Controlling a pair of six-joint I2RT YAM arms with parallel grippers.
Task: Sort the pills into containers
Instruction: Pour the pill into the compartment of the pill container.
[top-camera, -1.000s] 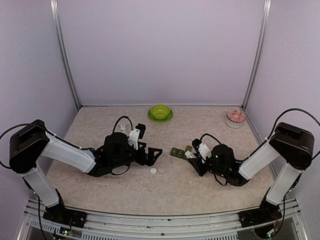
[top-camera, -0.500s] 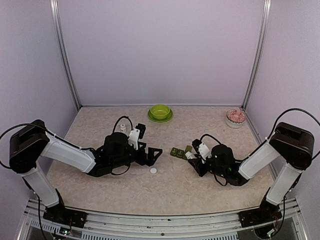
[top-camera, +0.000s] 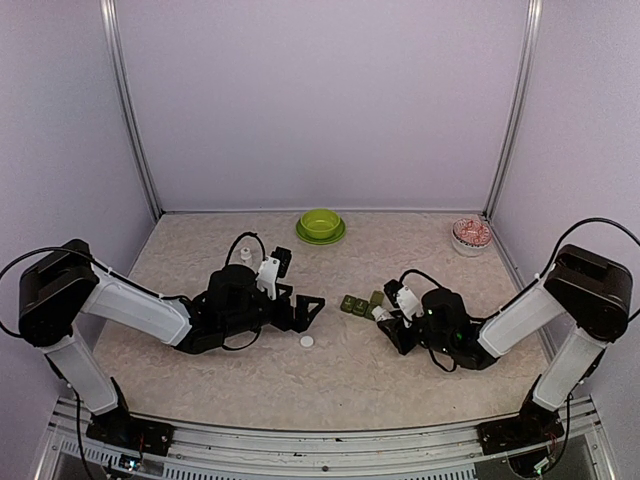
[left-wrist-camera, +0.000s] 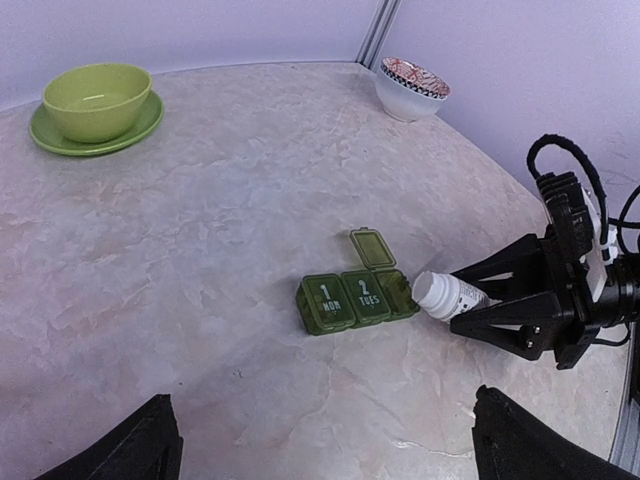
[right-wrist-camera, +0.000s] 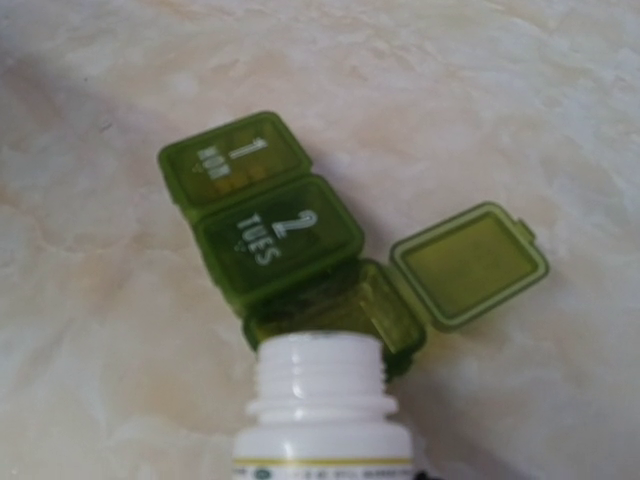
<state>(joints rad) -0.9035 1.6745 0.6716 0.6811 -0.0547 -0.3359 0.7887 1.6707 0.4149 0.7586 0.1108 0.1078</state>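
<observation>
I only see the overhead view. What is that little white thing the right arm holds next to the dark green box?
Observer: A small white bottle, cap off, with its mouth right at the pill box.
Visitor: Is the box open?
Observer: Only the end compartment by the bottle is open. Its lid is flipped back.
Visitor: Anything written on it?
Observer: The middle lid reads 2 TUES, and the far lid reads 1 MON.

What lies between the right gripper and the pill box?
A white bottle, held by the right gripper, its open mouth at the open compartment of the pill box. The right wrist view shows it.
</observation>
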